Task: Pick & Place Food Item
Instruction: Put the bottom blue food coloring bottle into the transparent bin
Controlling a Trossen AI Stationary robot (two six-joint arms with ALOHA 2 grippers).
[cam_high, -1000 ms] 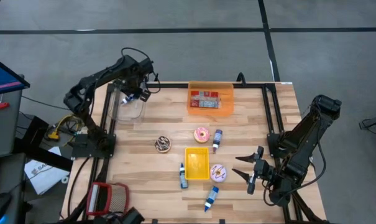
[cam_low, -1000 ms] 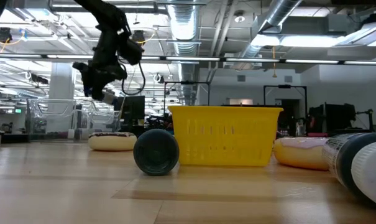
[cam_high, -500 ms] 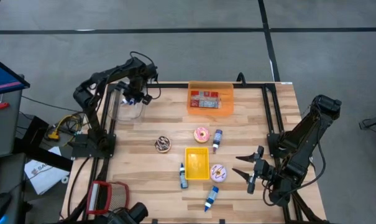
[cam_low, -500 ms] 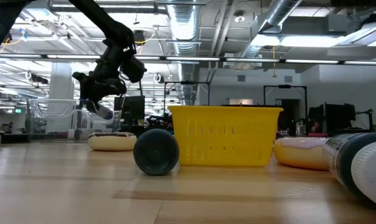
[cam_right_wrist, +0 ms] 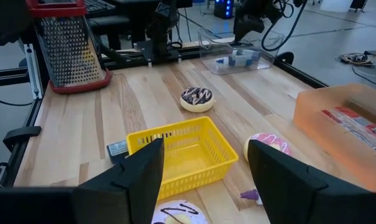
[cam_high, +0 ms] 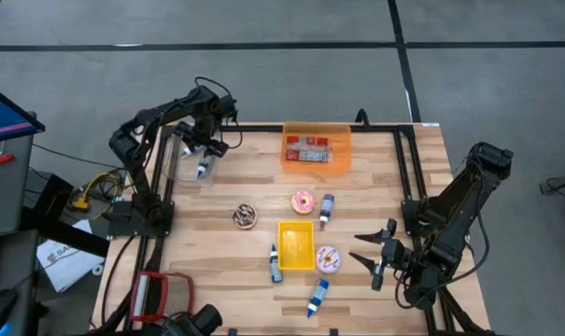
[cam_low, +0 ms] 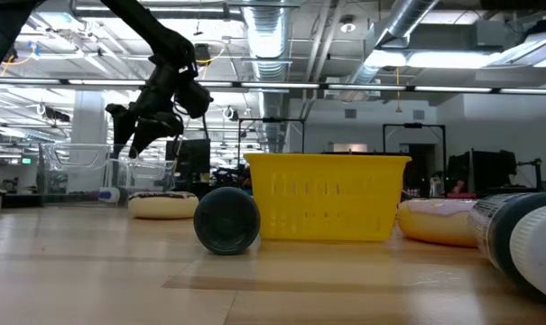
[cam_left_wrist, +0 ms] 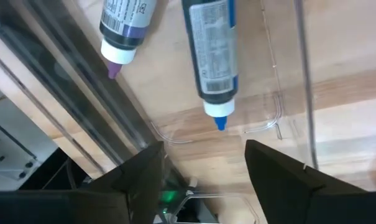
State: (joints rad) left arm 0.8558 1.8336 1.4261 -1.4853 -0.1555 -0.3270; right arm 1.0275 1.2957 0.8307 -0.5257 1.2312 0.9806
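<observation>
Your left hand has just spread its fingers over the clear bin at the bench's far left; the blue-capped tube now lies inside it, so that placement looks finished.

Grey floor around the wooden table, crossed by dark seam lines. Beyond the table edge, an open industrial hall: exposed silver ducts and pipes under the ceiling, bright strip lights, dark equipment racks farther back.
</observation>
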